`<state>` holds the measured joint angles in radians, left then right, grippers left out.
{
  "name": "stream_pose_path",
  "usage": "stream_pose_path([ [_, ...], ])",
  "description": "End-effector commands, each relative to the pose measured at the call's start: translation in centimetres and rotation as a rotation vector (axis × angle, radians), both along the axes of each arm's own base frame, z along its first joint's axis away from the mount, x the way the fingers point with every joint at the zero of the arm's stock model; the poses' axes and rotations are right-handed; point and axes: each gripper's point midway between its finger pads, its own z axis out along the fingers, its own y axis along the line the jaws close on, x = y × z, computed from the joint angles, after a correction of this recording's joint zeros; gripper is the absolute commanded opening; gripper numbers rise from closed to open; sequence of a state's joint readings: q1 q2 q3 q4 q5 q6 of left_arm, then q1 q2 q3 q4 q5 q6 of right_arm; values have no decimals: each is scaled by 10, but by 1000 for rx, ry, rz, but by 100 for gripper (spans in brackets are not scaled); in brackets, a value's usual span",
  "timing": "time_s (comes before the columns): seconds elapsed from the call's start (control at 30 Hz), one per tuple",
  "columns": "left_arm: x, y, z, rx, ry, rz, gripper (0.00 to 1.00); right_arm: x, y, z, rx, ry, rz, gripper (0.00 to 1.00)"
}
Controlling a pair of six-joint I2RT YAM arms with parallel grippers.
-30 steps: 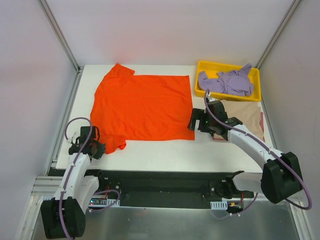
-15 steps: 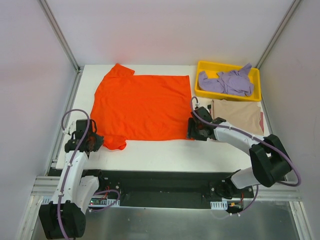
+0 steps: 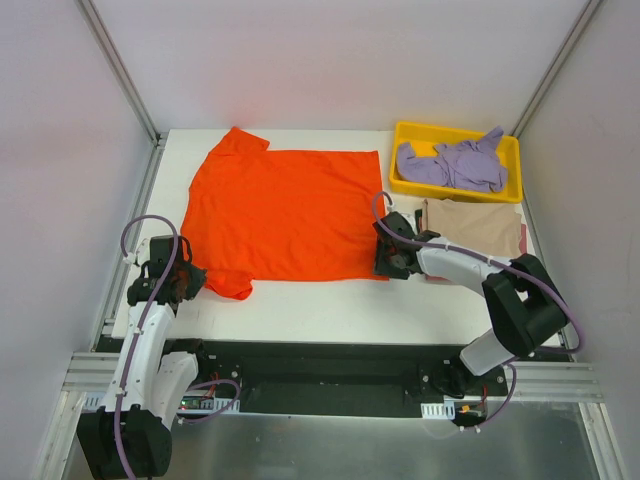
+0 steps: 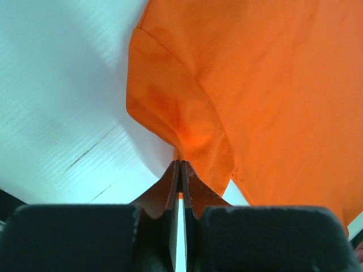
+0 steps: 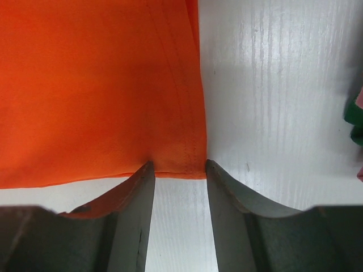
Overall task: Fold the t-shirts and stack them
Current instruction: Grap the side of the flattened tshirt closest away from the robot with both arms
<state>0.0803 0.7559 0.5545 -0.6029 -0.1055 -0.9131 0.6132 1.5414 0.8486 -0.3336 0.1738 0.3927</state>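
Your orange shirt [image 3: 285, 210] lies spread flat on the worktop [image 3: 330, 305]. Your left claw [image 4: 179, 164] is pressed together, pinching the edge of the near sleeve [image 4: 170, 107]. Your right claw [image 5: 178, 165] stands partly apart, a finger on either side of the shirt's near right corner [image 5: 181, 158], which lies flat between them, ungripped.
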Motion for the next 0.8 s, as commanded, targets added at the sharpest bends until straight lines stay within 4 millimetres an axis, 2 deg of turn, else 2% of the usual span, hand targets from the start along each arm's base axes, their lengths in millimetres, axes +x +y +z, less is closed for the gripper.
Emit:
stream_pose_path([
  [0.0, 6, 3, 13, 12, -42, 4, 0, 5, 2, 0, -22, 2, -13, 42],
  [0.1, 6, 6, 14, 25, -50, 13, 0, 0, 2, -6, -23, 23, -9, 38],
  [0.23, 1, 9, 11, 33, -46, 40, 0, -6, 0, -10, -29, 47, -7, 22],
  [0.33, -7, 10, 8, 34, -25, 51, 0, -17, -5, -9, -50, 75, -1, 19],
  [0.4, -17, 12, 5, 35, 5, 76, 0, -26, -7, -8, -54, 93, 11, 15],
  [0.53, -47, 22, 5, 66, 61, 162, 0, -44, -11, -4, -48, 126, 49, 1],
  [0.67, -71, 21, 1, 46, 72, 222, 0, -66, -9, 4, -6, 162, 100, 1],
  [0.77, -70, 13, 6, 10, 18, 204, 0, -80, -9, 7, 20, 189, 126, 1],
])
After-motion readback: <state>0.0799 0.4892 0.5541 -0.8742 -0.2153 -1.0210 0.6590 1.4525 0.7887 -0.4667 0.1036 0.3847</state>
